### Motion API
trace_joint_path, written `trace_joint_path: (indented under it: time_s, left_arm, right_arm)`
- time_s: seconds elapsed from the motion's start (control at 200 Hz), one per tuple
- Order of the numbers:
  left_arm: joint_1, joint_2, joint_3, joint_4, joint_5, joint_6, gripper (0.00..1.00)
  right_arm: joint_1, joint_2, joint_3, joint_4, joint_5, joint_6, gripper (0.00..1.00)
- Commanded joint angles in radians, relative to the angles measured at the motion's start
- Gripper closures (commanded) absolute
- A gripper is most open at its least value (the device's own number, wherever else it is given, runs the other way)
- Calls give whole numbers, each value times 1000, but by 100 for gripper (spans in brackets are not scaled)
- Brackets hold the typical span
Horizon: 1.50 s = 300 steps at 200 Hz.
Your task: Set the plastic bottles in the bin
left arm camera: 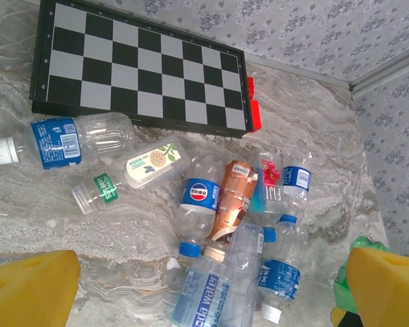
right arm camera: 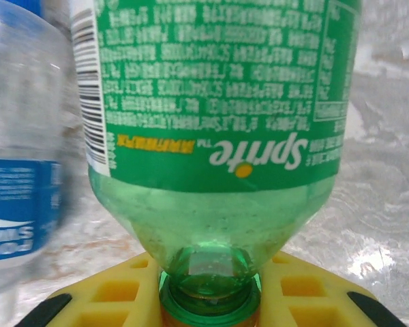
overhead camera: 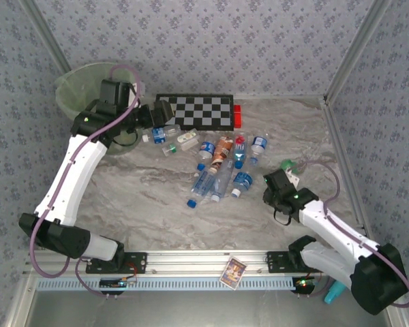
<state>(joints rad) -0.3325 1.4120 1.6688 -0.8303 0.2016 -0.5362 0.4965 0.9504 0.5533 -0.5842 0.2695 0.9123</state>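
Bin (overhead camera: 69, 95) lies upper left in top view; right gripper (right arm camera: 210, 301), clamped on Sprite bottle (right arm camera: 218, 122) neck, sits centre-right, well apart.

marbled table (overhead camera: 157, 211), scattered bottles (overhead camera: 221, 178), checkerboard (overhead camera: 198, 111)

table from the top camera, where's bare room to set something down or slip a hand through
Bare marble lies between the left arm and the bottle pile, down to the front rail. Another patch sits right of the checkerboard. Crowded: the pile just before that board.
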Motion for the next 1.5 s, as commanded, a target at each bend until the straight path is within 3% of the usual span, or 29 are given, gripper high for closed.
trace_joint_path:
  time_s: [0.0,0.12,0.385,0.685,0.975,1.494]
  left_arm:
    - [31,3,-4,65,86,-57,0]
    - [51,6,-30,128,188,-109,0]
    - [52,18,-20,182,290,-139,5]
    - [43,31,-71,285,444,-192,11]
    - [-15,33,-89,327,501,-196,16]
    - [-98,93,-70,328,509,-185,19]
  right_arm:
    - [19,-11,87,-35,44,-75,71]
    - [49,23,168,2,43,-124,72]
    - [187,161,408,75,23,-272,72]
    - [282,341,631,107,-101,-398,72]
    - [333,429,771,106,-153,-459,72]
    - [429,480,867,53,-114,-529,72]
